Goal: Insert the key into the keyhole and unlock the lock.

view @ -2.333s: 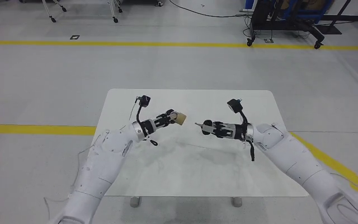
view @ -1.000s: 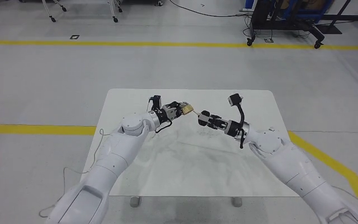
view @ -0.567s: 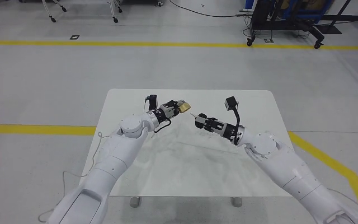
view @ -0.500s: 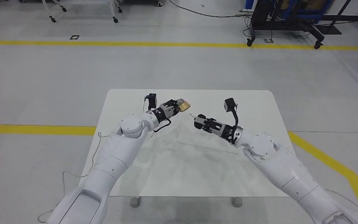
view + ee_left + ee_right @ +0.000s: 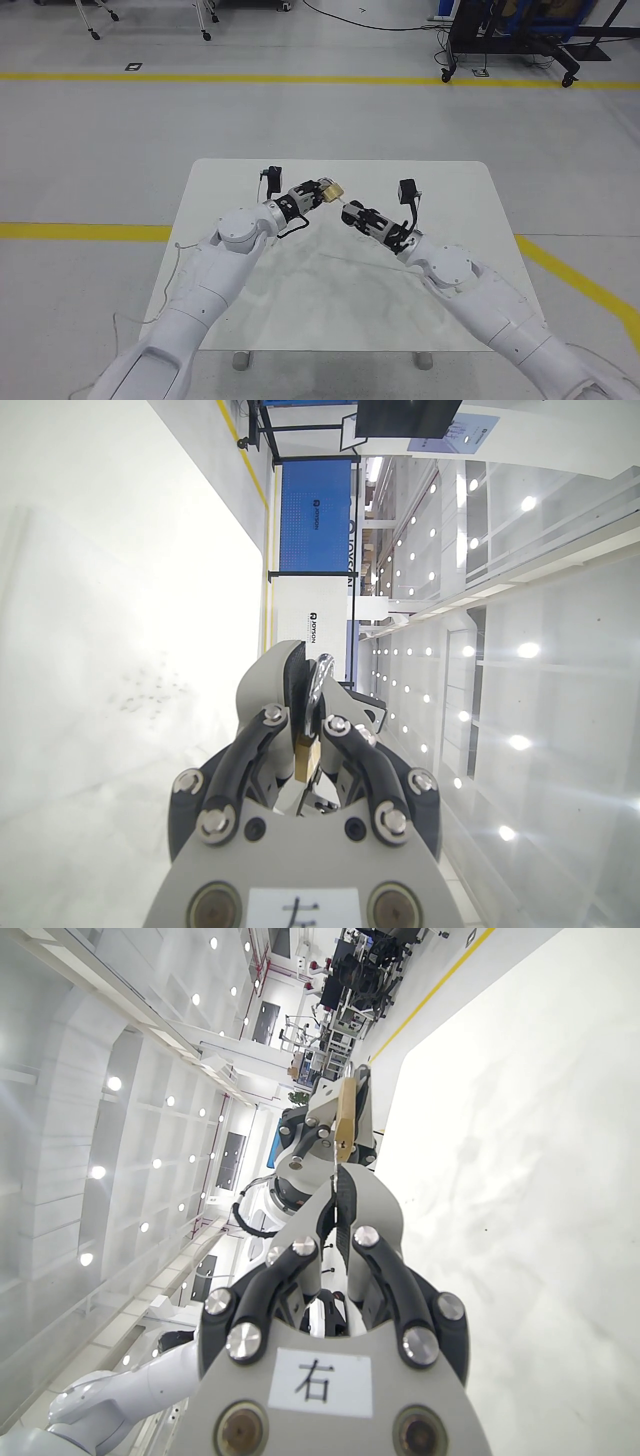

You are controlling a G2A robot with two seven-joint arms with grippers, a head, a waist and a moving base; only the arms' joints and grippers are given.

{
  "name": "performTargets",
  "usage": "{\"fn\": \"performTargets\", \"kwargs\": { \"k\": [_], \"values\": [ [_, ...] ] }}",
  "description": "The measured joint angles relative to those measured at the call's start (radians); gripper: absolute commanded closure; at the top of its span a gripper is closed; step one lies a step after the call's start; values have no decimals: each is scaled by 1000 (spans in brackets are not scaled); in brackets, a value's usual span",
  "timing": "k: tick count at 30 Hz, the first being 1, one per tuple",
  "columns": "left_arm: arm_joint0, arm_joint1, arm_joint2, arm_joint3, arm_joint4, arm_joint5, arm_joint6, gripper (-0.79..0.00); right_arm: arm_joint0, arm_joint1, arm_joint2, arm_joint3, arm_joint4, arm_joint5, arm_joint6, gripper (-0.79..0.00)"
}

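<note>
My left gripper (image 5: 306, 685) is clamped tight on the brass padlock (image 5: 345, 1120), and my grip leaves most of its body clear. My right gripper (image 5: 339, 1188) pinches the key (image 5: 333, 1162) edge-on, its tip at the keyhole (image 5: 342, 1146) just ahead. I cannot tell how deep it sits.

A big work hall, like a lab: grey floor (image 5: 300, 130) with yellow lines (image 5: 300, 78), a white table (image 5: 445, 190), a wheeled cart (image 5: 515, 48), ceiling lights (image 5: 529, 503).
</note>
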Motion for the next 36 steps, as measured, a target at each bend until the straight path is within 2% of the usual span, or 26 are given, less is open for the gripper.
{"fn": "performTargets", "kwargs": {
  "k": [36],
  "values": [
    [22,-4,-25,-34,74,1,1,0,-32,-55,74,28,-8,19,137,0]
  ]
}}
